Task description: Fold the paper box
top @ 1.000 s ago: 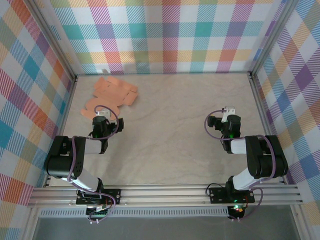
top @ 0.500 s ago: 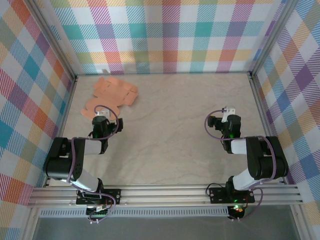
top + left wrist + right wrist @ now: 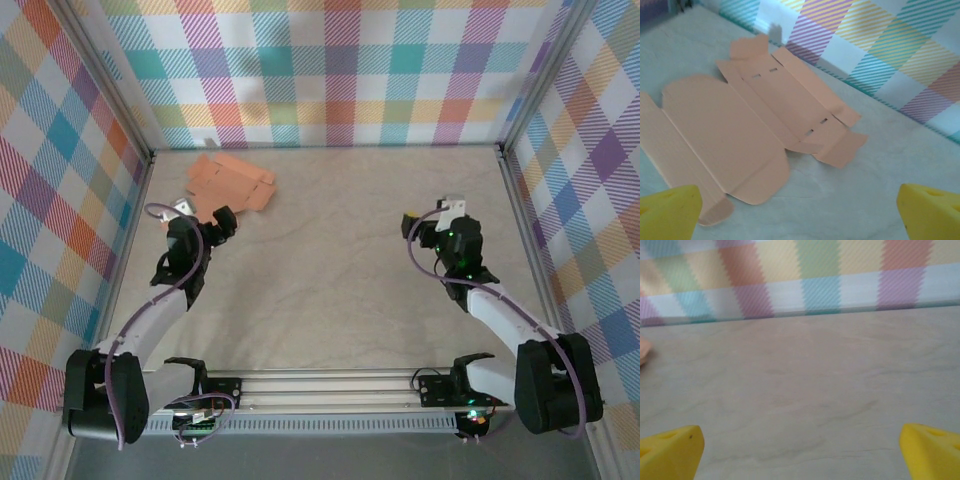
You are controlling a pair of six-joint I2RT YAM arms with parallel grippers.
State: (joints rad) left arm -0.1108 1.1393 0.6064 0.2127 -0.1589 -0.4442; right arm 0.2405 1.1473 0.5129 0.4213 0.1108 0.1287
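Paper box (image 3: 740,135) flat; left pincer (image 3: 800,212) open nearby.

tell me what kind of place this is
Probably a robot test cell: plaid walls around a pale tabletop, left arm and right arm bolted to a metal rail, a flat paper box laid out.

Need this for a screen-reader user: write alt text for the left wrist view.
A flat, unfolded salmon-orange paper box lies on a pale table beside a plaid wall, its flaps, slots and rounded tabs spread out. The left tool is open, its yellow fingertips wide apart at the bottom corners.
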